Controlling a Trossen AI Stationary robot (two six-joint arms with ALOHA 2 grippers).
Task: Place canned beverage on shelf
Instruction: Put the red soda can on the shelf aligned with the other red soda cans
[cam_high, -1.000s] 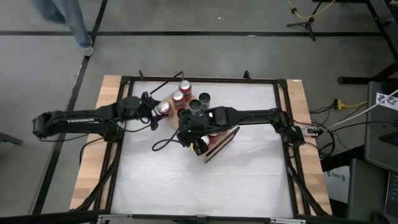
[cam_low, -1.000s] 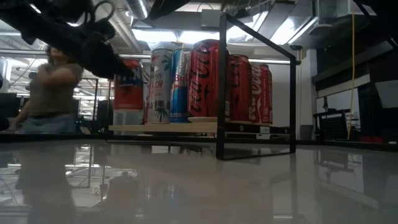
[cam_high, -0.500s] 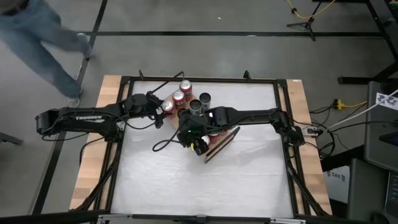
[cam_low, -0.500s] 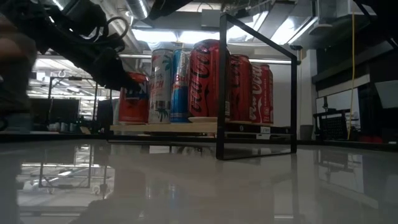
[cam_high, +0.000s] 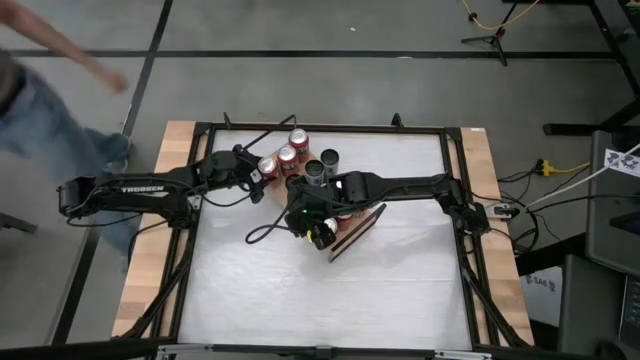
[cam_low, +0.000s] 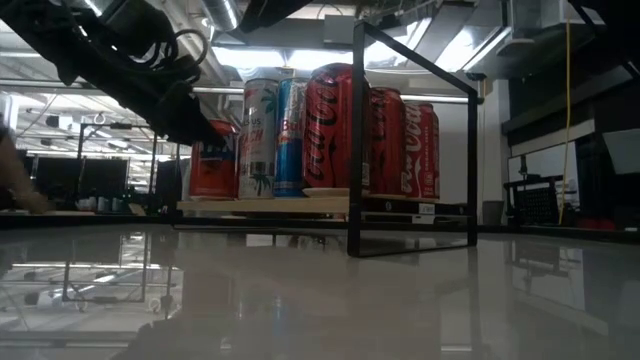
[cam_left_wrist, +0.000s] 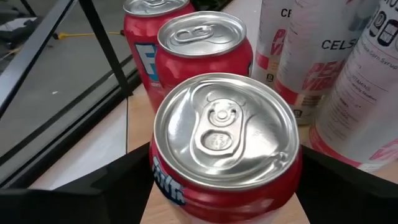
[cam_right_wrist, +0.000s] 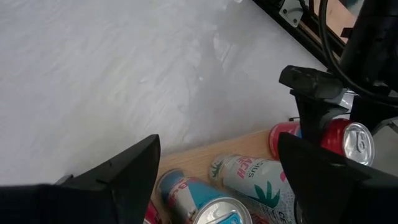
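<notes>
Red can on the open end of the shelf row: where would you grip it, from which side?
Grip the red can around its upright side wall, below the lid, coming from the shelf's open end where the left end effector sits. Other cans crowd its far side.

a red can (cam_left_wrist: 225, 155) with a silver top fills the middle, standing upright between the two dark fingers (cam_left_wrist: 74, 193) of the left end effector (cam_left_wrist: 225, 205), which sit close against its sides. just beyond it stands a second red can (cam_left_wrist: 204, 50), and beyond that a third red can (cam_left_wrist: 152, 25) with a white and blue letter. beside them stand tall white cans (cam_left_wrist: 339, 74) with pink lettering. all rest on the light wooden shelf (cam_left_wrist: 138, 127), with a black wire rail (cam_left_wrist: 102, 43) at its end.
</notes>
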